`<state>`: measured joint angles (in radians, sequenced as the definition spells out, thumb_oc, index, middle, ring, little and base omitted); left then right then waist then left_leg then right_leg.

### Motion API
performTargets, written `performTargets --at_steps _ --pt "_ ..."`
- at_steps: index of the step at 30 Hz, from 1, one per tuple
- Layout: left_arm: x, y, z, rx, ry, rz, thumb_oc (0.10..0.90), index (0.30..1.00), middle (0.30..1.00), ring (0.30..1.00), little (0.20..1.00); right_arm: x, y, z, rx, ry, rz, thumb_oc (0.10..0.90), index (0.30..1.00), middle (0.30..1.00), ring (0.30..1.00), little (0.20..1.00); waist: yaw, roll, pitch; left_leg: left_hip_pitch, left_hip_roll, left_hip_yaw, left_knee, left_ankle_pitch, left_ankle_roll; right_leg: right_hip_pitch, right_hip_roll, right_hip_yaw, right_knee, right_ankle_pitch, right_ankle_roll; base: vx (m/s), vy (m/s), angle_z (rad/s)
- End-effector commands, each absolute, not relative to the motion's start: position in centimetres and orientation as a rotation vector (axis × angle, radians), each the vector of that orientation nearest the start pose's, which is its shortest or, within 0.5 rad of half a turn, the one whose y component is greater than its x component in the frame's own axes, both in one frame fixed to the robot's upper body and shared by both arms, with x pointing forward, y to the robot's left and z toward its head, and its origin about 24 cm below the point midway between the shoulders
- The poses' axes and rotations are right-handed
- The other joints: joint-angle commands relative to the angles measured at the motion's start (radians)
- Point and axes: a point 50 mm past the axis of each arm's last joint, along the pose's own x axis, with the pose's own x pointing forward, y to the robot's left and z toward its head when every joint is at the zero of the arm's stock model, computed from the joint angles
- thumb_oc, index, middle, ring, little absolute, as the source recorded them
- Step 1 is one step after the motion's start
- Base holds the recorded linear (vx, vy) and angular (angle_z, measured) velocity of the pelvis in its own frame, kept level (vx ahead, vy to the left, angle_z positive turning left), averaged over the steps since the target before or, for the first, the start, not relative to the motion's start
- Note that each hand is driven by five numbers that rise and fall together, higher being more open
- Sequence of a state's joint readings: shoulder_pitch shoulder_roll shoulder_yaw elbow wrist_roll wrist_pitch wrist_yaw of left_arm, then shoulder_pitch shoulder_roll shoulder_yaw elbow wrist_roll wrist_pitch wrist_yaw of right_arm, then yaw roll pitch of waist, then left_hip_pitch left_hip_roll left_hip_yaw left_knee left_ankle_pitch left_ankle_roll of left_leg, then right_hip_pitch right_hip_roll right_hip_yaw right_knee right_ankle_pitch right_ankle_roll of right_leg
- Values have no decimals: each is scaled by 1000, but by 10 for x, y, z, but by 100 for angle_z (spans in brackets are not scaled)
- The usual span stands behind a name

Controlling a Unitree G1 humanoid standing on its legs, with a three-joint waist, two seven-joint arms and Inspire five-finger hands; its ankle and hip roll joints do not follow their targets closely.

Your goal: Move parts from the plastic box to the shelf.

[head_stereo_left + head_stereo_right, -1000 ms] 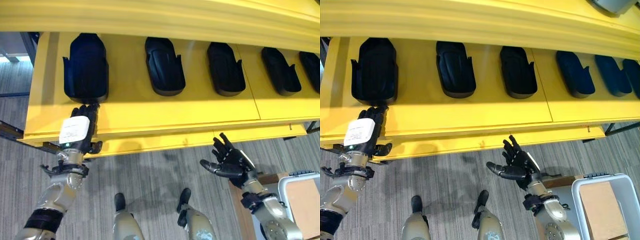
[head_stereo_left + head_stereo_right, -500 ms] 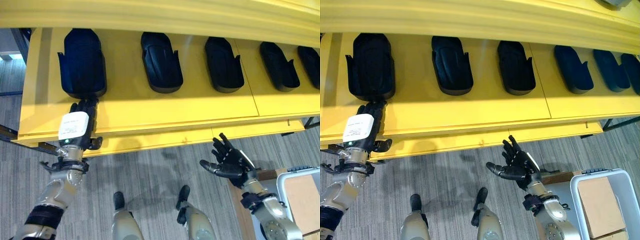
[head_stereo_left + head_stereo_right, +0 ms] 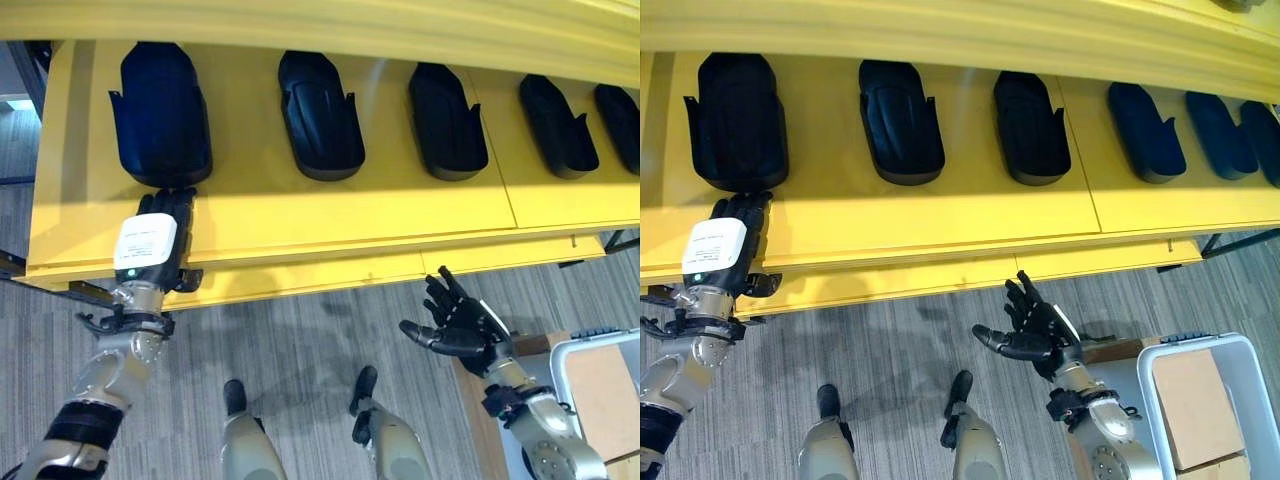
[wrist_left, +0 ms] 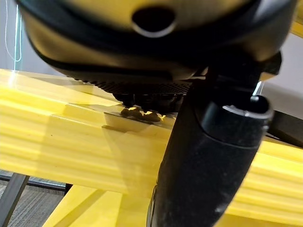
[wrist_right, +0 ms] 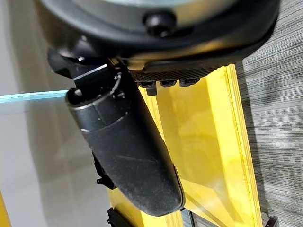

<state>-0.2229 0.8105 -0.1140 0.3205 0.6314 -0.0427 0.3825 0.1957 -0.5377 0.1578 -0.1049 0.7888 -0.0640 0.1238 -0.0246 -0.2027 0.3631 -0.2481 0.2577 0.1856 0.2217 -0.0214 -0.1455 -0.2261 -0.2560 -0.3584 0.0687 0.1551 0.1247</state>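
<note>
I have the left hand flat on the yellow shelf, fingers straight and pointing at the near end of the leftmost part; the fingertips touch or nearly touch that end, and nothing is gripped. My read is that I am nudging this part back into line with the others, or have just let go of it, which is why the palm lies low on the shelf surface. At least 6 black parts sit in a row along the shelf, each lying lengthwise front to back, well apart from its neighbours: the others run off toward my right. The right hand hangs over the grey floor in front of the shelf edge, fingers spread wide and empty, held clear so it does not catch the shelf lip. The plastic box stands low at my right, beside that arm; I see brown slabs inside it, but I cannot tell whether any part is left in it. If there is, the right hand is the nearer one to fetch it.
</note>
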Motion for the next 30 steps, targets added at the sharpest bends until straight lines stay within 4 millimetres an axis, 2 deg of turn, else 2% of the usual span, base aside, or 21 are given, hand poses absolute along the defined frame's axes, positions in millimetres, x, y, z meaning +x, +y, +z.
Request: performTargets --at_steps 1,2,3,6,8,11,12,13,14,15,16,18,19,20,22,26,30 --pt "286 287 124 1412 -283 228 900 1000 1000 1000 1000 219 -213 84 261 -121 265 900 1000 1000 1000 1000 -8 -7 -16 -37 3 -47 40 -1 32 71 -111 9 103 -79 63 0 0 0" --pt "285 288 123 1412 -280 228 900 1000 1000 1000 1000 219 -213 84 261 -118 267 900 1000 1000 1000 1000 -9 -4 -20 -27 7 -54 40 -20 23 79 -105 19 107 -95 74 -63 4 1" --pt "281 285 118 1398 -278 203 900 1000 1000 1000 1000 219 -213 84 264 -121 263 900 1000 1000 1000 1000 -5 -4 -15 -32 1 -48 36 1 33 75 -112 6 105 -80 63 0 0 0" --pt "266 272 106 1336 -279 112 900 1000 1000 1000 1000 221 -213 86 270 -133 257 900 1000 1000 1000 1000 12 9 -13 -15 -3 -52 20 4 34 91 -118 -2 108 -84 65 -11 -15 1" --pt "241 259 86 1088 -218 0 900 1000 1000 1000 1000 221 -213 86 281 -144 240 900 1000 1000 1000 1000 30 30 -27 21 -11 -58 -14 13 36 123 -121 -17 104 -88 67 42 -66 4" --pt "229 254 79 992 -189 -56 900 1000 1000 1000 1000 220 -214 85 275 -143 231 900 1000 1000 1000 1000 32 41 -40 43 -15 -63 -36 21 37 149 -120 -29 95 -88 69 37 -46 9" --pt "219 246 72 871 -155 -118 900 1000 1000 1000 1000 219 -214 85 269 -145 228 900 1000 1000 1000 1000 37 57 -57 64 -20 -66 -63 31 37 170 -120 -41 85 -89 72 19 -35 16" --pt "219 246 73 871 -154 -118 900 1000 1000 1000 1000 219 -214 85 269 -144 229 900 1000 1000 1000 1000 36 57 -57 65 -20 -66 -63 31 36 171 -120 -42 84 -89 72 41 -46 17" --pt "213 243 71 793 -149 -129 900 1000 1000 1000 1000 218 -215 83 267 -138 223 900 1000 1000 1000 1000 37 66 -66 79 -23 -67 -79 37 36 186 -118 -51 78 -89 74 35 -42 19" --pt "207 236 66 604 -128 -150 900 1000 1000 1000 1000 218 -214 81 268 -137 216 900 1000 1000 1000 1000 40 82 -84 101 -27 -70 -104 50 35 208 -118 -65 71 -90 75 36 -43 21" --pt "207 237 67 602 -127 -150 900 1000 1000 1000 1000 218 -214 81 268 -136 216 900 1000 1000 1000 1000 39 82 -83 104 -27 -72 -107 51 35 211 -118 -67 69 -90 75 15 -59 21" --pt "199 231 57 269 -75 -158 900 1000 1000 1000 1000 217 -212 75 275 -120 202 900 1000 1000 1000 1000 40 104 -121 134 -29 -75 -147 72 34 249 -111 -92 46 -89 77 27 -52 19" --pt "199 231 57 269 -75 -158 900 1000 1000 1000 1000 217 -212 75 275 -120 202 900 1000 1000 1000 1000 40 104 -120 134 -29 -75 -147 72 34 249 -111 -92 46 -89 77 47 -59 16" --pt "198 224 53 63 -57 -157 900 1000 1000 1000 1000 217 -208 72 279 -115 200 900 1000 1000 1000 1000 44 118 -151 152 -30 -76 -183 92 29 274 -103 -113 24 -90 79 32 -49 15" --pt "195 219 45 -79 -25 -162 900 1000 1000 1000 1000 217 -206 68 288 -104 190 900 1000 1000 1000 1000 46 131 -181 172 -29 -76 -214 106 24 295 -95 -127 5 -91 81 31 -52 20" --pt "193 208 33 -264 24 -159 900 1000 1000 1000 1000 217 -198 60 304 -81 188 900 1000 1000 1000 1000 46 151 -235 198 -28 -73 -262 131 17 325 -79 -145 -26 -97 81 10 -27 15" --pt "194 203 26 -334 42 -136 900 1000 1000 1000 1000 219 -189 58 319 -75 195 900 1000 1000 1000 1000 45 162 -273 219 -27 -67 -285 139 15 343 -71 -146 -44 -101 79 -1 -6 1"
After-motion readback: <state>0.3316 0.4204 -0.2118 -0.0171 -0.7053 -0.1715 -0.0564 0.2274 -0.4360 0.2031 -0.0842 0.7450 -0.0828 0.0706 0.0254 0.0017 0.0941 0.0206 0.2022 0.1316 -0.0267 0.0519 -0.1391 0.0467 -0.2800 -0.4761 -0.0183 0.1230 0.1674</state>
